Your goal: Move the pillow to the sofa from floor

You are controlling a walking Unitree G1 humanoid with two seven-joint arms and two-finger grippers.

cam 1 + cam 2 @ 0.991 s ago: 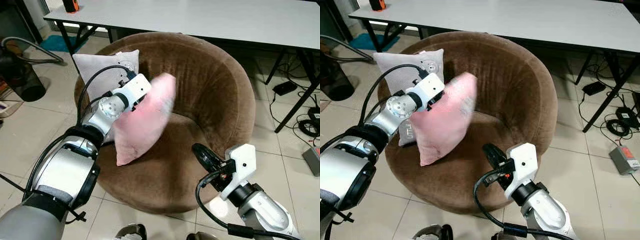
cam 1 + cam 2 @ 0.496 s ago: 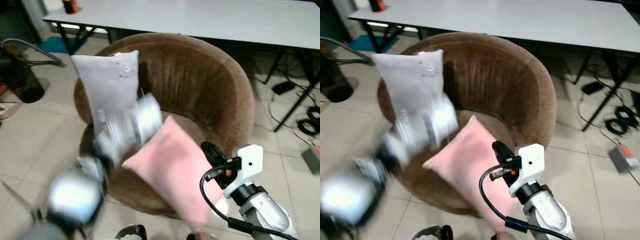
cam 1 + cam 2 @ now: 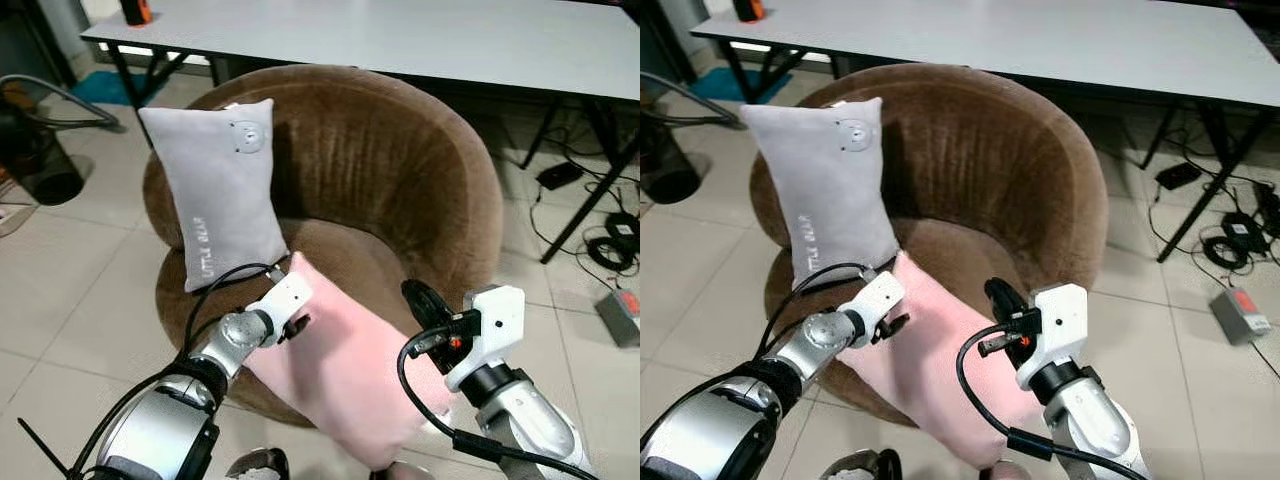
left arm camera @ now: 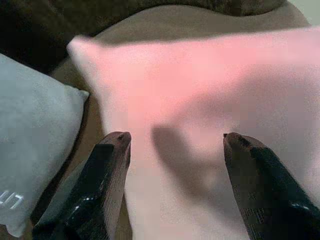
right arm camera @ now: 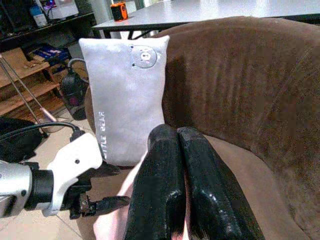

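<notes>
Pink fabric is what's draped over the front edge of the sofa seat now: the pink pillow is lying flat there, with 1 corner tucked up by the grey pillow and the lower end hanging out past the front edge toward the floor. 1 second ago it was held up in the air over the seat by the left arm; half a second ago it was already dropping in a blur. So it's been let go, basically.

The left gripper is spread wide, its 2 fingers hovering just above the pink surface with nothing pinched between them. The right gripper is pressed closed on nothing, parked just beside the pillow's right edge.

The pillow is counted as on the sofa, but only barely. With that much overhang a slide-off is a real risk, so a nudge toward the backrest is probably called for before the task is considered done.
</notes>
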